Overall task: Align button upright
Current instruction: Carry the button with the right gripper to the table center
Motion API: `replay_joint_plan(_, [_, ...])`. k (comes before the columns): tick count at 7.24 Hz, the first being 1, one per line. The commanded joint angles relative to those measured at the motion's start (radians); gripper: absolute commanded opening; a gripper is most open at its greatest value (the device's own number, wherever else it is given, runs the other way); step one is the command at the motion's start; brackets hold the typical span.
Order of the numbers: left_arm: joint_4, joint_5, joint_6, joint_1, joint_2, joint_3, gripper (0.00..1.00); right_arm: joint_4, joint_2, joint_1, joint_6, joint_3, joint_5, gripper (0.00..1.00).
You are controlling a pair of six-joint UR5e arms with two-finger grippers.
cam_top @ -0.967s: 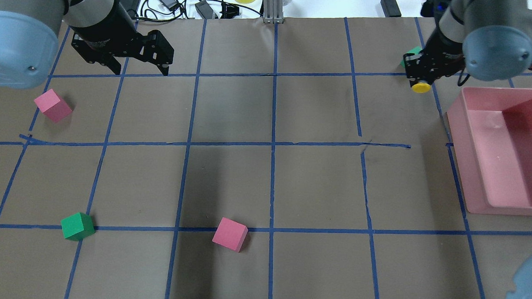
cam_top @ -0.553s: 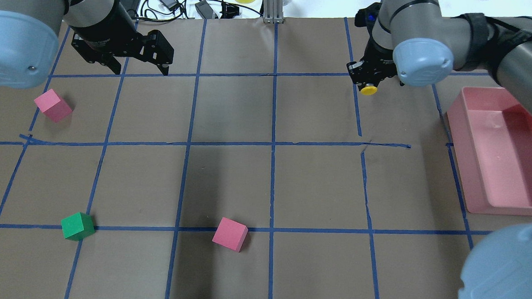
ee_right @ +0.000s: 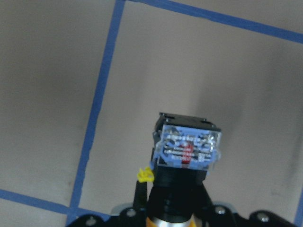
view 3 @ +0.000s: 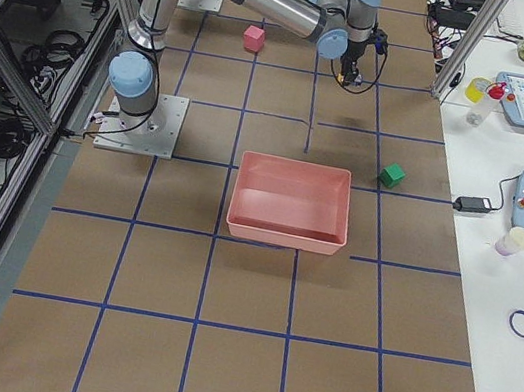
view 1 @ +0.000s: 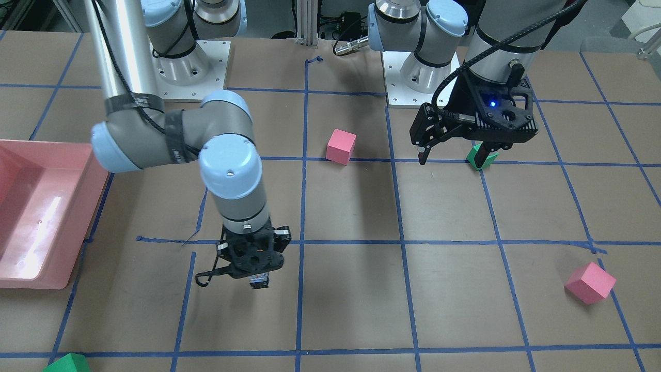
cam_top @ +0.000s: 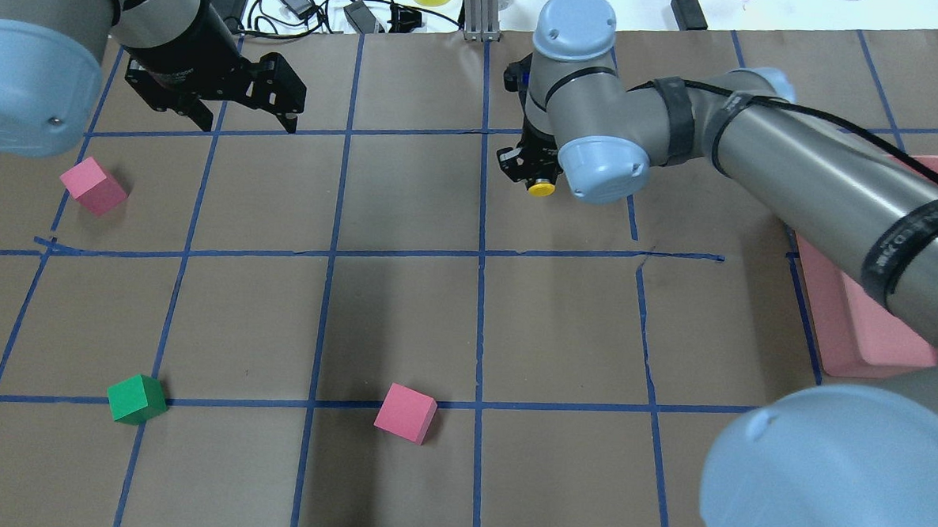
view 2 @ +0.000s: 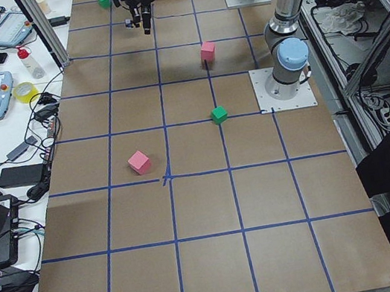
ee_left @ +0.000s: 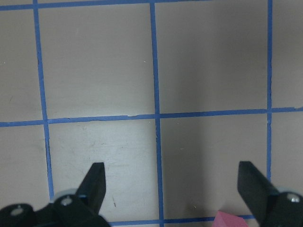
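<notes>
My right gripper (cam_top: 530, 169) is shut on the button (cam_top: 540, 189), whose yellow cap shows under the wrist at the far middle of the table. In the front view the gripper (view 1: 253, 261) points down, and the button's grey base block (view 1: 258, 281) sticks out below the fingers, above the paper. In the right wrist view the base block (ee_right: 187, 146) faces the table and the cap end sits between the fingers. My left gripper (cam_top: 248, 125) is open and empty at the far left. It also shows in the front view (view 1: 453, 157) and in the left wrist view (ee_left: 173, 184).
A pink bin (cam_top: 830, 335) stands at the right, partly under my right arm. A pink cube (cam_top: 92, 185), a green cube (cam_top: 137, 399) and a second pink cube (cam_top: 405, 412) lie on the paper. Another green cube (view 1: 67, 363) lies far beside the bin.
My right arm has swung left with the button, from the far right beside the bin to the far middle of the table. The left arm has not moved.
</notes>
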Motion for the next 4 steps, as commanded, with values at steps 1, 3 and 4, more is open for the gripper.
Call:
replay_joint_plan(1, [0.000,0.000,0.002,0.000,0.003,0.000,1.00,-0.034,0.091,0.082,0.027,-0.077,-0.011,0.00])
replay_joint_plan(3, [0.000,0.000,0.004,0.000,0.005,0.000,1.00,-0.073,0.146,0.099,0.033,-0.126,0.059,0.00])
replay_joint_plan(4, [0.000,-0.001,0.004,0.000,0.005,0.000,1.00,-0.092,0.149,0.104,0.041,-0.123,0.072,0.00])
